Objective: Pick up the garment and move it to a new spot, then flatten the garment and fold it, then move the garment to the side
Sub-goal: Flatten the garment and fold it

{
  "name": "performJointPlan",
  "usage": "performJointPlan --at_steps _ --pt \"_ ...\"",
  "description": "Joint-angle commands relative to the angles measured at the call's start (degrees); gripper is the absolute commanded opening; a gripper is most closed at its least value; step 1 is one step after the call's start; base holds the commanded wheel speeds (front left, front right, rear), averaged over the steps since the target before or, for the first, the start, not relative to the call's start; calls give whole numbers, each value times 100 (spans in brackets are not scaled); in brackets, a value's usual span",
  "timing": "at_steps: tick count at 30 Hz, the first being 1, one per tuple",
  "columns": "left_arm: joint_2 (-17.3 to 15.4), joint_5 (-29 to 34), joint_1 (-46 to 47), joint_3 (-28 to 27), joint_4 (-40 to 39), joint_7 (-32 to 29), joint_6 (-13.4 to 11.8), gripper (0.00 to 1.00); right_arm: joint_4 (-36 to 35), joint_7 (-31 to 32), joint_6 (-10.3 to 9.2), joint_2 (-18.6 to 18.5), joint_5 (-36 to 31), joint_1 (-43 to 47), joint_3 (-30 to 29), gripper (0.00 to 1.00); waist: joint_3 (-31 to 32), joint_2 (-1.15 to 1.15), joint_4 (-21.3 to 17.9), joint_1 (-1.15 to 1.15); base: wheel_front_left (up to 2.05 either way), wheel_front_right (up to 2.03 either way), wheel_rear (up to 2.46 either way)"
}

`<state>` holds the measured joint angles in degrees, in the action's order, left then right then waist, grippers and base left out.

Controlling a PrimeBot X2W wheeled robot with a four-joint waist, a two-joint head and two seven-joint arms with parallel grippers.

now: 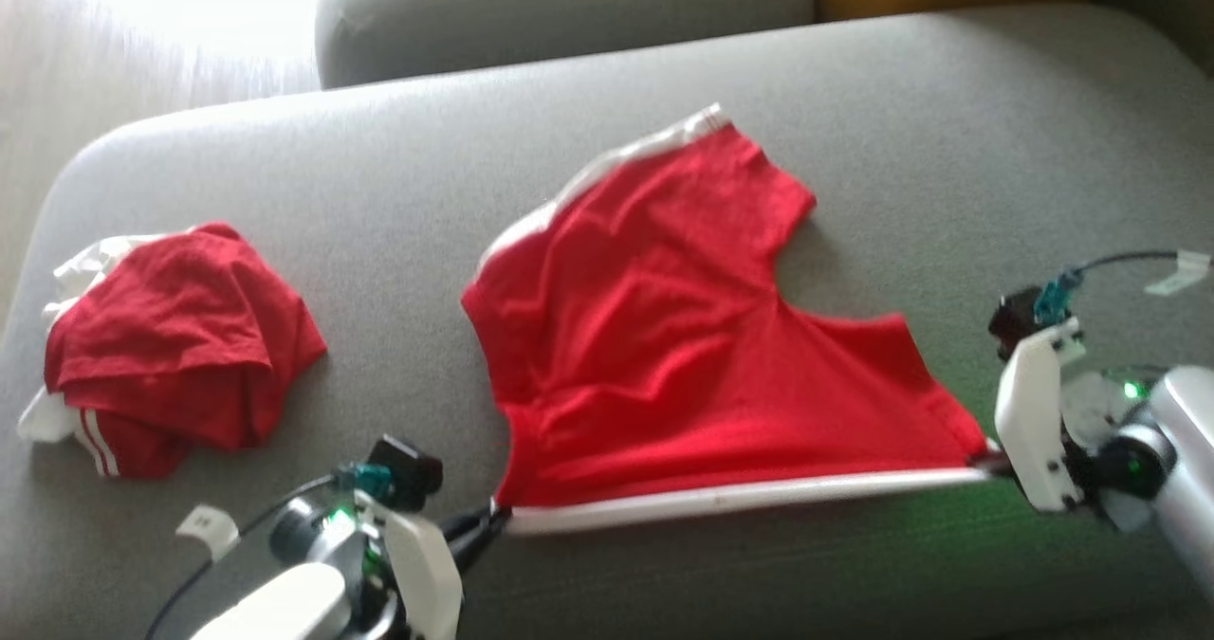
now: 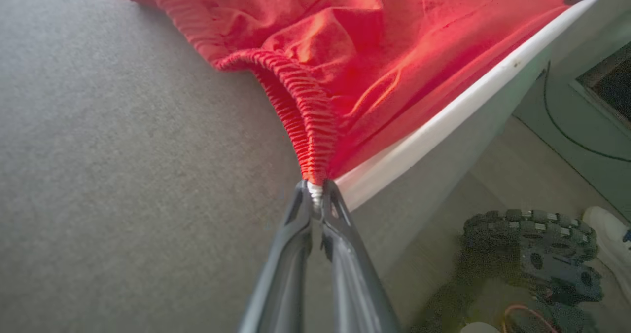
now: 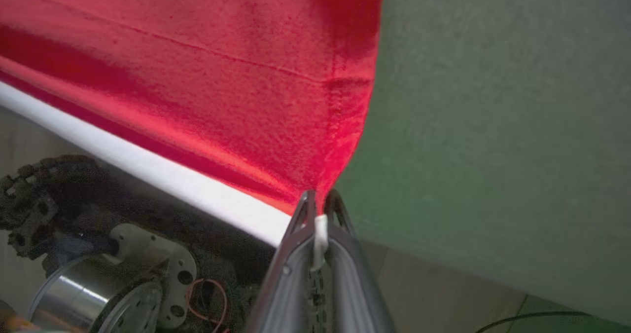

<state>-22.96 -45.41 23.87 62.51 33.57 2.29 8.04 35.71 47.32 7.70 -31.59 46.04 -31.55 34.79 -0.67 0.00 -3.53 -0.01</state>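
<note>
Left gripper [image 1: 486,523] and right gripper [image 1: 986,466] are pinching the 2 ends of the garment's [image 1: 664,337] white edge [image 1: 740,498], stretching it across the lower frame, cloth above.

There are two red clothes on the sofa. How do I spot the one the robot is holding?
Look at the grey sofa seat. In its middle lie the red shorts, spread out, their white-striped edge stretched between the jaws of the left gripper and the right gripper. The other red garment sits crumpled in a heap at the left.
</note>
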Motion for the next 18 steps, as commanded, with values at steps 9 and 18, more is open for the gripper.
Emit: performJointPlan --at_steps 9,18 --pt "-818 -710 -537 -238 -1216 -648 -175 0 -1345 1014 -21 -1132 176 829 -278 0 206 0 -35 1 0 0 0" --pt "-1203 -1096 -532 -500 -2328 -930 -325 0 -1981 1124 -21 -877 -261 1072 -1323 0 88 0 134 1 0 0 0"
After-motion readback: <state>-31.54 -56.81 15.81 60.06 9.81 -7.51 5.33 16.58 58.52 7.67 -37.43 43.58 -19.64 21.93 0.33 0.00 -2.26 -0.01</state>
